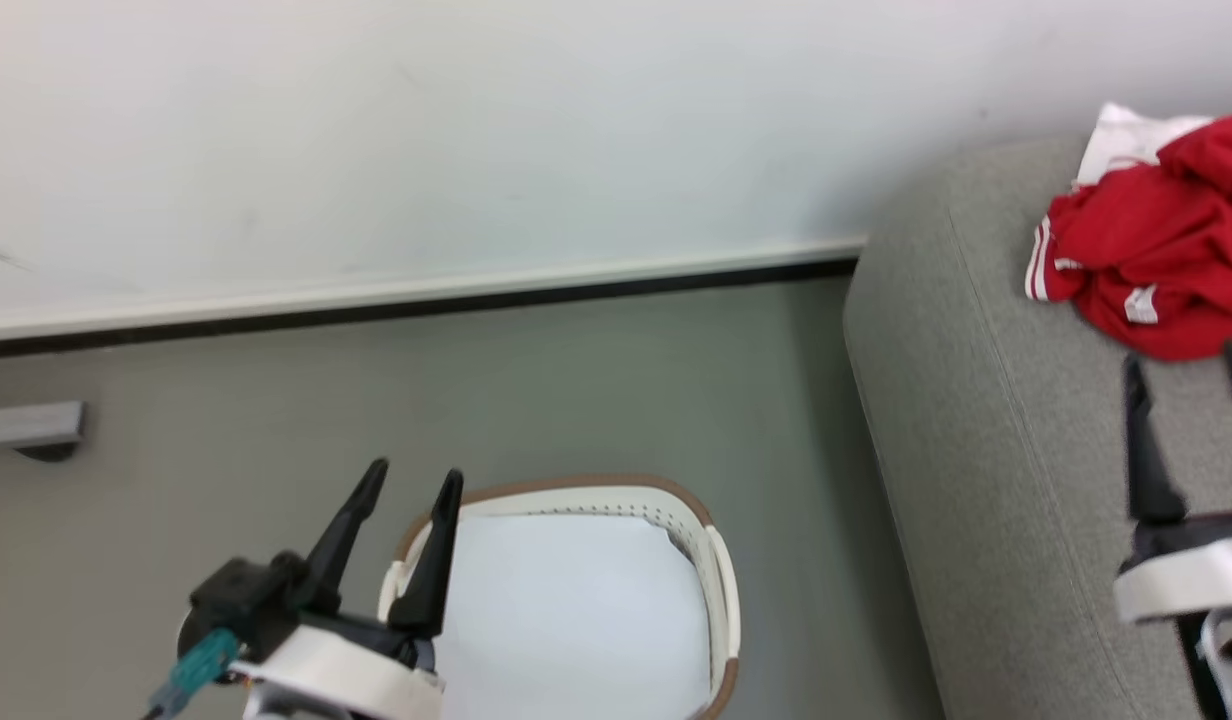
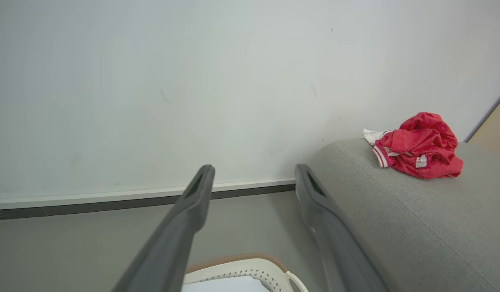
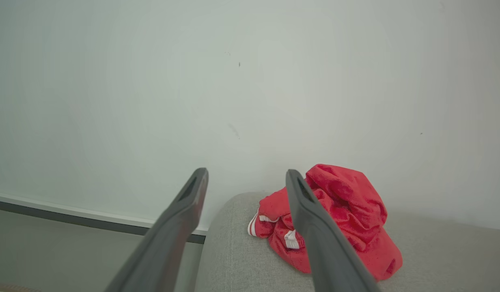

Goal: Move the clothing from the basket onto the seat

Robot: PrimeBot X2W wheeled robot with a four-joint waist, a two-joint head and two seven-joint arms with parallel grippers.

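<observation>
The red clothing point(image 1: 1166, 260) with white trim lies crumpled on the grey seat point(image 1: 986, 430) at the right; it shows too in the left wrist view point(image 2: 420, 148) and the right wrist view point(image 3: 343, 219). The white basket point(image 1: 711, 560) with its brown rim stands on the floor at the bottom centre, its inside showing bare white. My left gripper point(image 1: 406, 490) hangs open over the basket's left rim, nothing between its fingers. My right gripper point(image 1: 1191, 365) is open above the seat, just short of the clothing, holding nothing.
A white wall with a white and dark skirting board point(image 1: 426, 295) runs behind the grey floor. A grey bar-shaped object point(image 1: 26, 428) sits at the left edge of the floor. Open floor lies between basket and seat.
</observation>
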